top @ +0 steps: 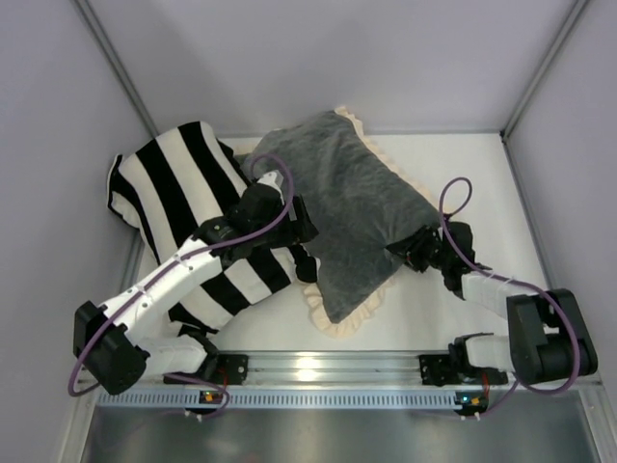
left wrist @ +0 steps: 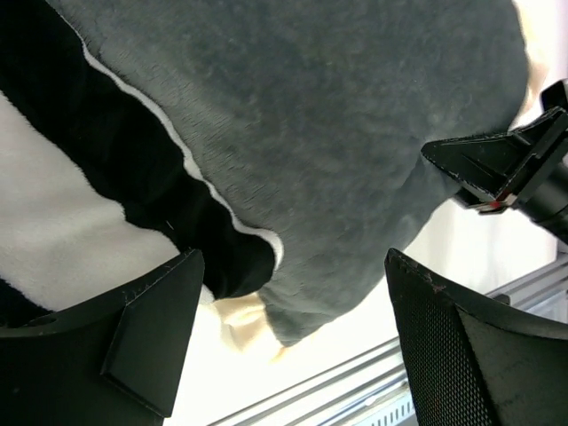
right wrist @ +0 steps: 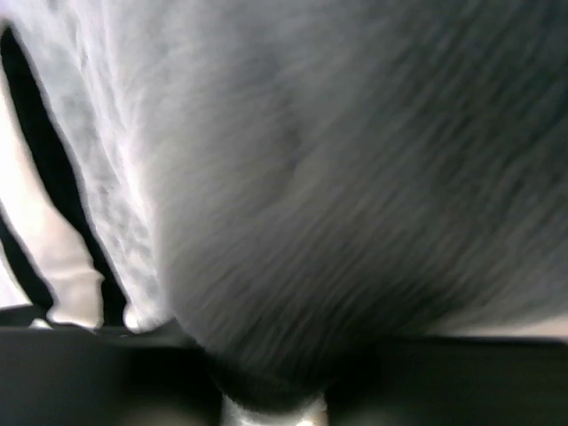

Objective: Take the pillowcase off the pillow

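The dark grey fuzzy pillowcase [top: 357, 207] with its cream frill [top: 342, 318] lies stuffed across the middle of the table. The pillow is hidden inside it. My left gripper [top: 307, 241] is open at the case's left edge, over the striped cushion. In the left wrist view its jaws stand wide apart [left wrist: 291, 266] around the case's near corner [left wrist: 311, 302] without touching it. My right gripper [top: 405, 249] is at the case's right edge. In the right wrist view grey fabric [right wrist: 337, 195] fills the frame and is pinched between the jaws [right wrist: 271, 390].
A black-and-white striped cushion [top: 183, 188] lies at the left, partly under the pillowcase and under my left arm. The metal rail [top: 328, 367] runs along the near edge. Grey walls close the back and both sides. The right gripper's fingers [left wrist: 497, 169] show in the left wrist view.
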Controlling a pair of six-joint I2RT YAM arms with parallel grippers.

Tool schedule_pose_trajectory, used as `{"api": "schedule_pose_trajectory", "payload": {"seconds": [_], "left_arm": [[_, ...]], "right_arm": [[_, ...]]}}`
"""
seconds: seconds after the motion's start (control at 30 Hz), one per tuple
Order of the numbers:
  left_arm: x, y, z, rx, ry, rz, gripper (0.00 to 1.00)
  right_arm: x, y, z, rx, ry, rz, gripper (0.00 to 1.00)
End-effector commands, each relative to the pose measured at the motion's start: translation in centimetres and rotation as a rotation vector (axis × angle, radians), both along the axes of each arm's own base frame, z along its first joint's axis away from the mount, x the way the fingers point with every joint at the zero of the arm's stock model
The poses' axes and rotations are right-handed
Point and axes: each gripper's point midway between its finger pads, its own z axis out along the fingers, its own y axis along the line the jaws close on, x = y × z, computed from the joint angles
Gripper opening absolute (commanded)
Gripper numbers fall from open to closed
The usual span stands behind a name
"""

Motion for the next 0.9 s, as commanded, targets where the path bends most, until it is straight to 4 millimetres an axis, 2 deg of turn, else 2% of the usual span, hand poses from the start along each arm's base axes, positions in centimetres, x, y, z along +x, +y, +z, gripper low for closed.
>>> {"api": "schedule_pose_trajectory", "payload": {"seconds": [0.0,0.03,0.13,0.17,0.27,0.3,0.33,0.37,0.43,0.47,0.5,0.53,0.57,0.63,0.67,0.7,0.73,0.77,0.8,0.83,0.87], "left_arm": [[1.0,-0.7,1.6,0.013,-0.049,0.017,0.86],[1.1,-0.8,1.5,0.015,-0.049,0.018,0.86],[1.0,-1.3,1.5,0.032,-0.057,0.01,0.86],[1.0,-1.5,1.5,0.033,-0.06,0.005,0.86],[1.1,-1.6,1.7,0.04,-0.069,0.003,0.86],[1.1,-1.6,1.7,0.044,-0.072,0.002,0.86],[1.1,-1.5,1.8,0.047,-0.078,0.001,0.86],[1.1,-1.5,1.8,0.052,-0.083,0.001,0.86],[1.1,-1.6,2.0,0.057,-0.091,-0.005,0.86],[0.9,-1.7,2.1,0.058,-0.096,-0.01,0.86],[0.9,-1.7,2.2,0.064,-0.104,-0.014,0.86],[0.6,-2.0,2.5,0.065,-0.117,-0.029,0.85],[0.4,-2.1,2.8,0.067,-0.129,-0.039,0.85],[-0.1,-1.8,4.3,0.071,-0.184,-0.032,0.84],[-0.7,-1.9,4.9,0.068,-0.205,-0.038,0.84],[-1.3,-1.3,6.3,0.049,-0.236,-0.026,0.82],[-1.6,-0.7,6.8,0.051,-0.256,-0.002,0.82],[-1.8,-0.1,7.1,0.048,-0.264,0.009,0.82],[-2.6,0.9,8.1,0.025,-0.276,0.027,0.81],[-2.9,1.5,8.5,0.022,-0.282,0.045,0.8],[-3.1,2.1,8.9,0.015,-0.286,0.055,0.8]], "right_arm": [[4.1,-0.8,3.5,0.061,-0.184,-0.068,0.11],[4.2,-0.8,3.7,0.071,-0.18,-0.068,0.0],[5.3,-2.0,5.3,0.074,-0.203,-0.088,0.0],[5.9,-2.6,6.6,0.065,-0.224,-0.103,0.0],[6.9,-6.7,11.7,-0.041,-0.32,-0.204,0.0],[6.8,-8.2,14.9,-0.08,-0.398,-0.245,0.0],[7.0,-9.5,16.9,-0.132,-0.434,-0.282,0.0],[7.0,-10.5,20.7,-0.21,-0.492,-0.286,0.0],[6.4,-12.9,25.7,-0.328,-0.578,-0.333,0.0],[5.8,-13.2,30.8,-0.372,-0.662,-0.343,0.0],[5.4,-13.2,33.5,-0.407,-0.717,-0.337,0.0],[5.2,-12.6,35.9,-0.451,-0.784,-0.288,0.0],[4.0,-11.9,41.4,-0.469,-0.912,-0.268,0.0],[4.0,-8.5,44.4,-0.468,-1.012,-0.118,0.0],[2.7,-6.9,48.2,-0.458,-1.116,-0.071,0.0],[3.0,-2.0,47.9,-0.396,-1.124,0.085,0.0],[3.0,0.3,47.8,-0.428,-1.151,0.177,0.0],[1.3,2.6,50.7,-0.417,-1.228,0.24,0.0],[1.7,8.3,47.9,-0.372,-1.166,0.416,0.0],[0.9,10.3,49.2,-0.371,-1.222,0.472,0.0],[0.8,12.6,48.5,-0.356,-1.219,0.526,0.0]]}}
